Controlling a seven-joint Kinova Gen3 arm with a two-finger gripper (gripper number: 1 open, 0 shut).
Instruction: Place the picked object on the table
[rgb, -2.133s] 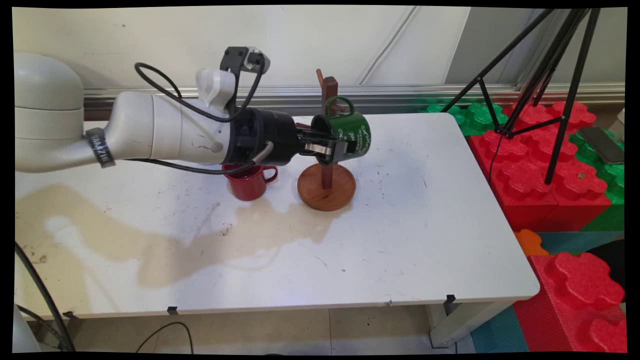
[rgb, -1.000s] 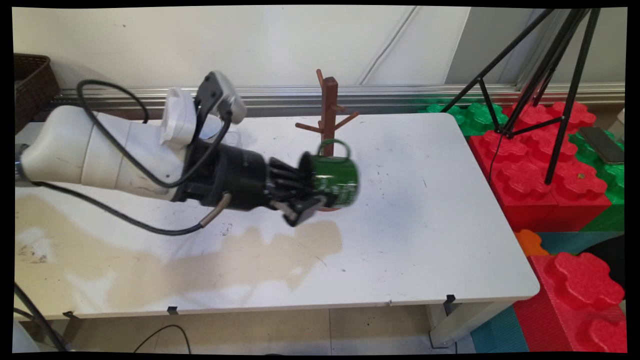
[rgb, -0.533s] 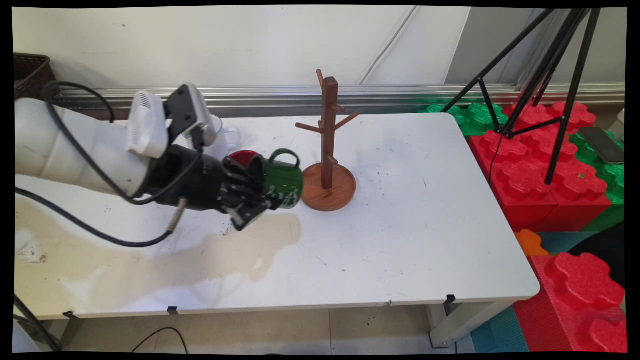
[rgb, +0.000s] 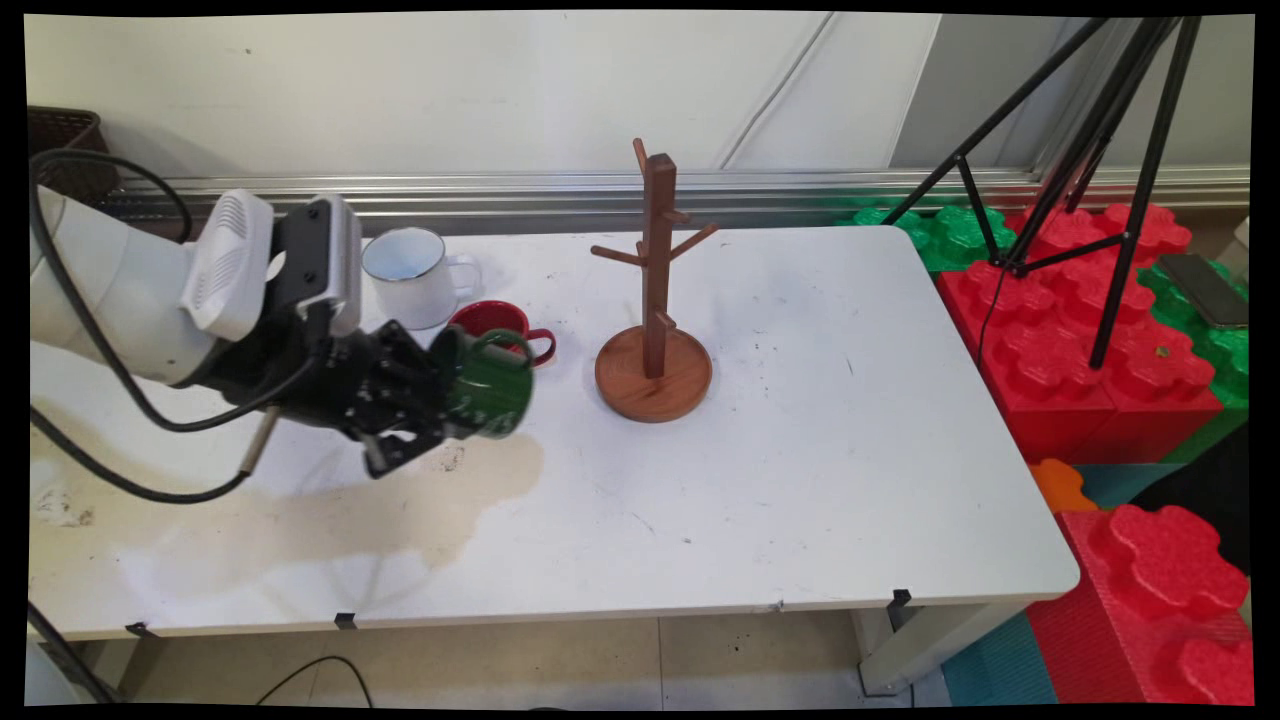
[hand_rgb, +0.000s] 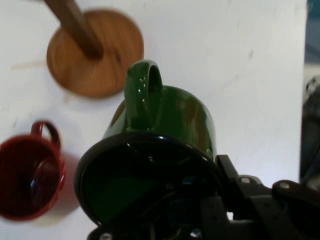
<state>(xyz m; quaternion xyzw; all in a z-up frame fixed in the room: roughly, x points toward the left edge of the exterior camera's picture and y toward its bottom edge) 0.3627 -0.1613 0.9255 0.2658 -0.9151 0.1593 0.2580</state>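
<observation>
One gripper (rgb: 425, 425) clamping green mug (rgb: 490, 392) by its rim — down low, beside red mug (rgb: 497, 322), mug tree (rgb: 655, 300) apart.

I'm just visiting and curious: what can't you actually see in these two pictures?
- Main view: the red mug's near side, hidden behind the green mug.
- Main view: the claw's grip on that mug's rim, hidden by its own linkage.
- Hand view: the wooden mug tree's top, cut by the picture's edge.
- Hand view: the white mug, out of frame.
</observation>
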